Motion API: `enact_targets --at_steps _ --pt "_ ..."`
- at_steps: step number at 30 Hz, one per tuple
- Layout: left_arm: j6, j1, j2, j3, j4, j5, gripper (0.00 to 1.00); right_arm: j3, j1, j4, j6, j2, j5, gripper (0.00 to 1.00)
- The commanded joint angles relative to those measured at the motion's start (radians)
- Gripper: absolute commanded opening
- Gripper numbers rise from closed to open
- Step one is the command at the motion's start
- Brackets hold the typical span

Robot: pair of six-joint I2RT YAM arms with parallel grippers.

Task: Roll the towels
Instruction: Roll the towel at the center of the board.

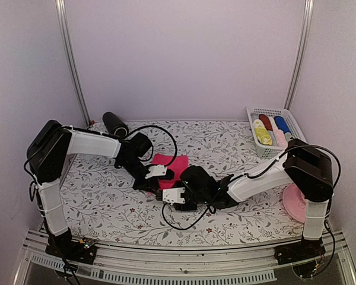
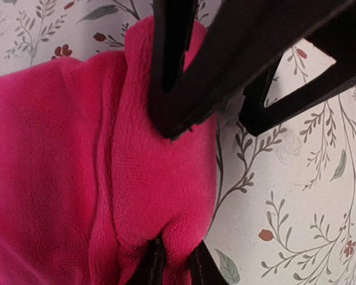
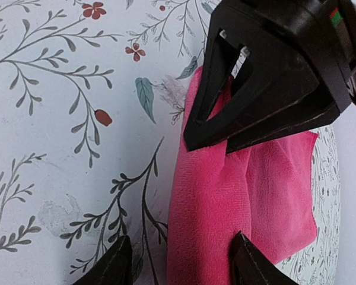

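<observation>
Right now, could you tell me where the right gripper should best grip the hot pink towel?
Take the hot pink towel by its folded edge, away from the left gripper, from above with the right gripper astride it. That raised ridge can be pinched; the rest lies flat.

A hot pink towel (image 1: 177,162) lies near the middle of the table. One edge is turned over into a thick, loose roll and the rest lies flat. Rolled towels (image 1: 263,132) in yellow, red, blue and pale pink sit in a basket (image 1: 272,108) at the far right corner.
</observation>
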Motion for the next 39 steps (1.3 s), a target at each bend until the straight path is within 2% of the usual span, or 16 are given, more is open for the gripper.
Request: enact_targets --at_steps 1,4,14,20,23,26,30,34,39 --pt "-0.003 -0.002 0.082 -0.019 -0.098 -0.001 0.14 0.033 0.011 -0.014 -0.021 0.047 0.047 0.53" --pt "0.003 -0.001 0.085 -0.014 -0.110 0.001 0.14 0.041 0.013 -0.018 -0.015 0.069 0.079 0.48" --pt "0.031 0.002 0.091 -0.012 -0.144 0.002 0.15 0.077 0.011 -0.023 -0.012 0.136 0.193 0.40" --pt "0.037 0.017 0.088 0.001 -0.146 0.000 0.18 0.097 0.011 -0.083 -0.003 0.148 0.145 0.23" --pt "0.033 0.031 0.058 0.005 -0.138 0.008 0.29 0.120 0.009 -0.138 0.028 0.147 0.094 0.15" --pt "0.021 0.044 -0.009 -0.015 -0.099 0.004 0.47 0.127 -0.001 -0.180 0.072 0.130 0.039 0.12" --pt "0.013 0.054 -0.122 -0.081 -0.028 -0.001 0.57 0.156 -0.024 -0.249 0.134 0.111 -0.052 0.12" --pt "0.024 0.064 -0.262 -0.222 0.087 -0.006 0.62 0.199 -0.047 -0.319 0.185 0.107 -0.154 0.12" --pt "0.040 0.087 -0.415 -0.418 0.271 -0.022 0.62 0.271 -0.090 -0.427 0.254 0.115 -0.307 0.13"
